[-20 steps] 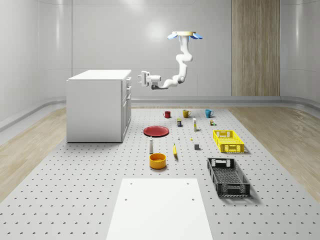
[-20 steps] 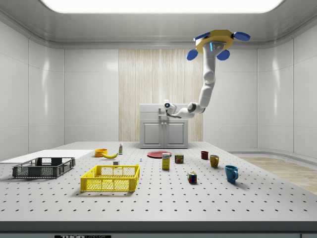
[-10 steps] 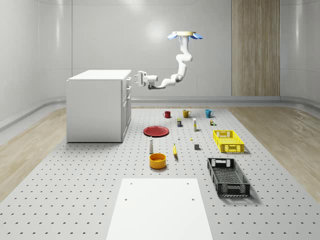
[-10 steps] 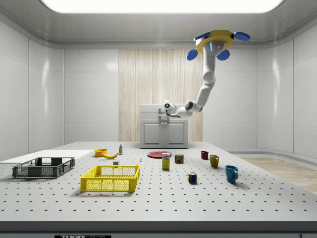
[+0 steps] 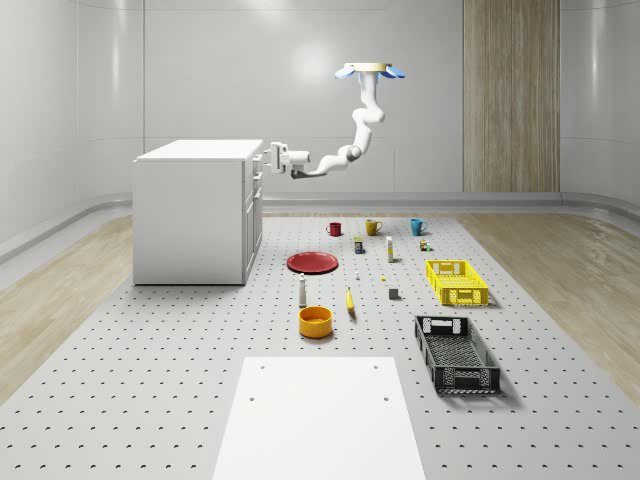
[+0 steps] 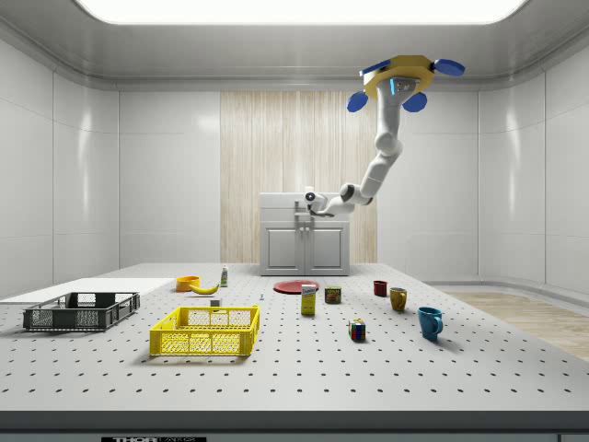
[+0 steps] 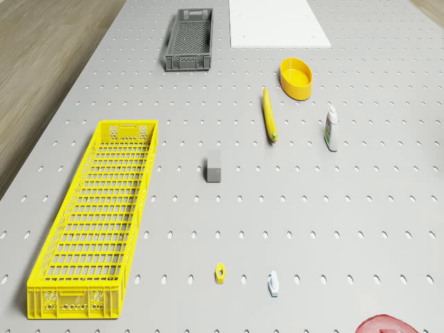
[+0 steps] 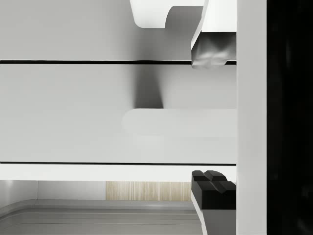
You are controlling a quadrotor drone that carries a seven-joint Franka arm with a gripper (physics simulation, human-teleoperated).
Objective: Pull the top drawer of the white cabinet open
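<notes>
The white cabinet stands on the gray counter with holes, on the whole-scene view's left. Its top drawer looks closed, flat with the drawers around it. The claw is right up at the cabinet's front, near the top, at the drawer's handle. In the wrist view one finger is on one side of the handle and the other finger is on the far side, with a wide gap between them, so the claw is released and not gripping. The arm bends down from the drone, which hovers high in the air over the counter, beside the cabinet. Below it lie a red plate, a yellow crate, a banana and a yellow bowl.
</notes>
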